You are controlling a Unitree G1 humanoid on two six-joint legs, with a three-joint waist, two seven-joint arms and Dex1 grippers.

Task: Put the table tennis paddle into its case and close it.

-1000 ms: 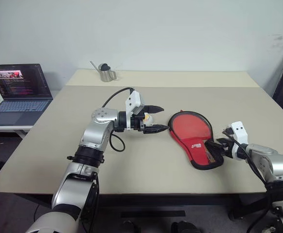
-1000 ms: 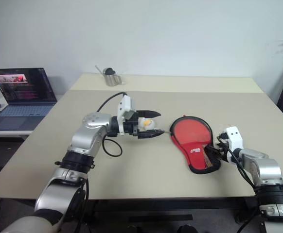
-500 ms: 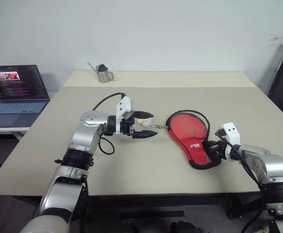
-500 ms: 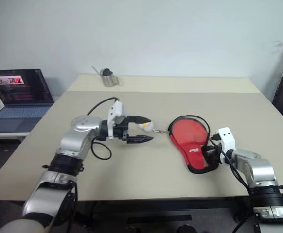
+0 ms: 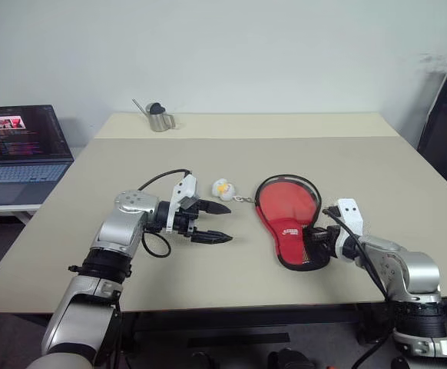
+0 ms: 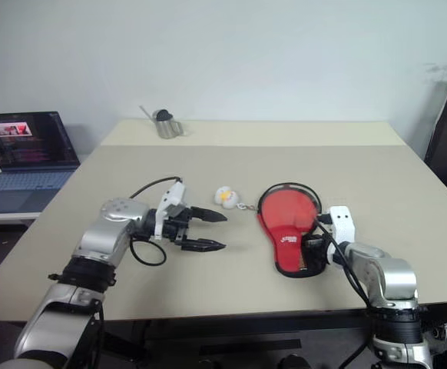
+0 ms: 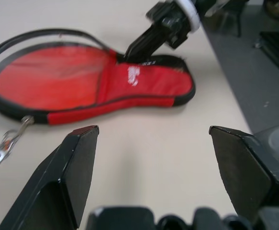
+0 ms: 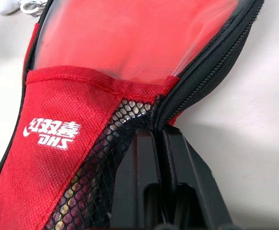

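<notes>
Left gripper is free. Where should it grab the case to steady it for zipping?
Probably the round end of the case, coming from its left side. The right gripper is shut at the narrow end, and the left gripper stands open, facing the case's near rim.

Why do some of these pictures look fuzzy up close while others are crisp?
In the left wrist view the case and the right pincer behind it are soft, out of focus. In the right wrist view the white logo and mesh pocket are sharp, while the far end of the case blurs. In the left eye view light is even, with soft shadows on the table.
</notes>
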